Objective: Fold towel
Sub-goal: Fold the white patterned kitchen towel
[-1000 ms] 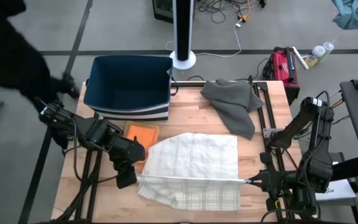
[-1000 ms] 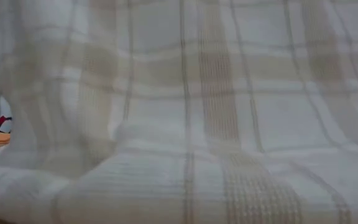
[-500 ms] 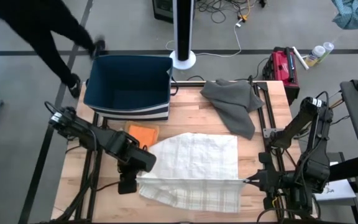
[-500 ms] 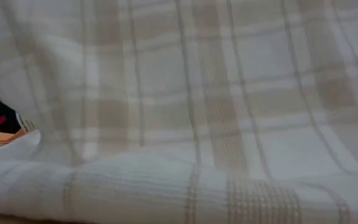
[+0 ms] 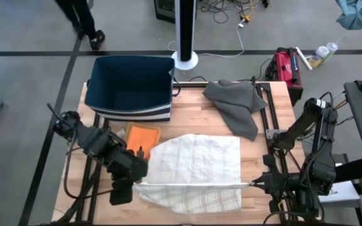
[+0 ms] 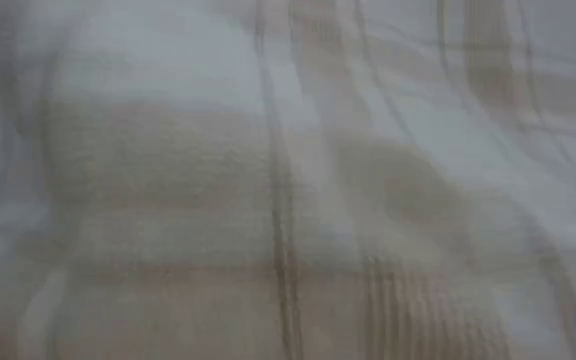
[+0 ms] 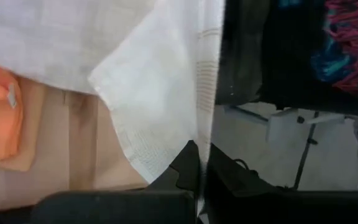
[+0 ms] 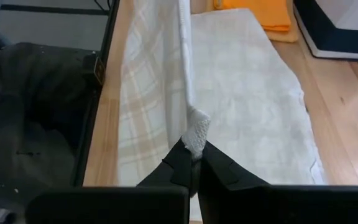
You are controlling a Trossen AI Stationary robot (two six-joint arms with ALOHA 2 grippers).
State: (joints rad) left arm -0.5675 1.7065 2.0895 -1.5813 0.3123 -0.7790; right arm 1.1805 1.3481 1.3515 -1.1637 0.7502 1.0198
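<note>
Low in the high view, the left tool [image 5: 134, 184] and right tool [image 5: 251, 184] each pinch a corner of the white towel [image 5: 197, 164], its edge stretched taut between them above the desk [image 5: 187, 119]. Behind lie an orange cloth [image 5: 142, 135], a grey cloth [image 5: 236, 104] and a blue bin [image 5: 131, 86].

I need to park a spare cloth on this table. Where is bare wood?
Bare wood lies between the navy bin and the grey cloth, and along the table's left edge. The near half is crowded: the plaid towel stretches between both shut grippers.
</note>
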